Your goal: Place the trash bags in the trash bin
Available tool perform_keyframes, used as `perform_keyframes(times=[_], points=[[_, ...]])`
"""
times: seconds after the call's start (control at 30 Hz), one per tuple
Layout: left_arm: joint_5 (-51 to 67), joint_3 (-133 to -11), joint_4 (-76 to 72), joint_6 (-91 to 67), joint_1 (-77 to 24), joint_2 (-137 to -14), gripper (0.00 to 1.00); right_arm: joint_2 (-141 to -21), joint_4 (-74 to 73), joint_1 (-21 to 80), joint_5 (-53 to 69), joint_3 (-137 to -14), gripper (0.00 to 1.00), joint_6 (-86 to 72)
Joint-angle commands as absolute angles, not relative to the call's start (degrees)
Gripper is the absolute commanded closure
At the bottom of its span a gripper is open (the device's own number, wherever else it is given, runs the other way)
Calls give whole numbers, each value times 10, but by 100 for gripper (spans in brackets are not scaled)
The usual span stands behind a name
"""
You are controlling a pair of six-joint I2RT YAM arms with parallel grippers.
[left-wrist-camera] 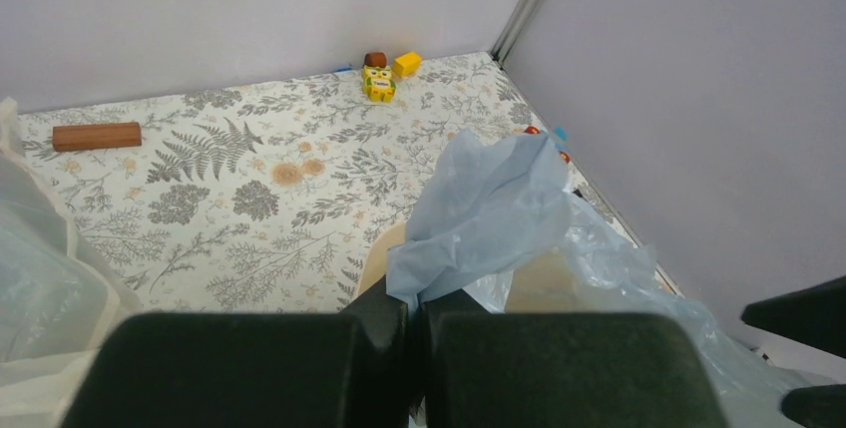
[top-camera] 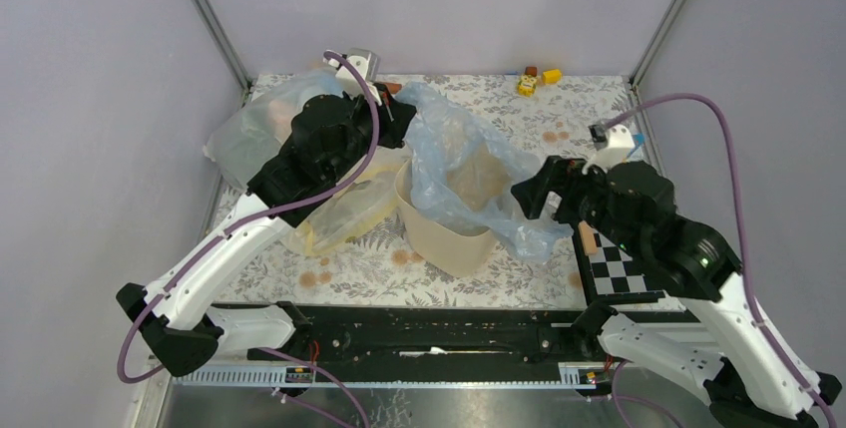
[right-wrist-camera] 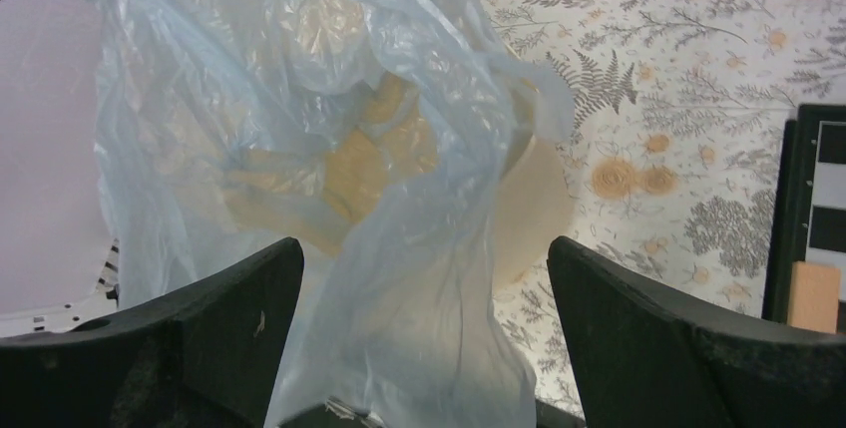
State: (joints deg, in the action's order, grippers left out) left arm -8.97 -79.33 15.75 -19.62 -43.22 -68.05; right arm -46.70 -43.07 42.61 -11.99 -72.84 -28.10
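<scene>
Trash bags [top-camera: 469, 164]: pale blue film draped over and partly inside trash bin [top-camera: 447, 246]; step in hand, seating it. Arms: left gripper [left-wrist-camera: 414, 310] clamped on the bag's far edge, reaching across the surface [top-camera: 559, 119]; right gripper [right-wrist-camera: 424, 258] jaws apart around the near fold. Next move likely calls for pushing the film down.

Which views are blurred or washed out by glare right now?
Top external: evenly lit, sharp, no glare. Left wrist: the table pattern is crisp, the left tool dark and soft up close. Right wrist: the trash bag fills much of the frame, slightly soft, veiling most of the bin.
</scene>
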Motion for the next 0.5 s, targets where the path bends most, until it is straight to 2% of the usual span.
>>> perform_keyframes(times=[0.0,0.27,0.47], points=[[-75,-792,148,-210,-427,-674,100,-429,-486,426,-144,-735,0,-322],[-65,-783,147,-206,-427,-664,100,-427,-548,426,-99,-780,0,-427],[-79,-766,151,-209,-428,-657,100,-412,-540,426,-33,-734,3,-511]])
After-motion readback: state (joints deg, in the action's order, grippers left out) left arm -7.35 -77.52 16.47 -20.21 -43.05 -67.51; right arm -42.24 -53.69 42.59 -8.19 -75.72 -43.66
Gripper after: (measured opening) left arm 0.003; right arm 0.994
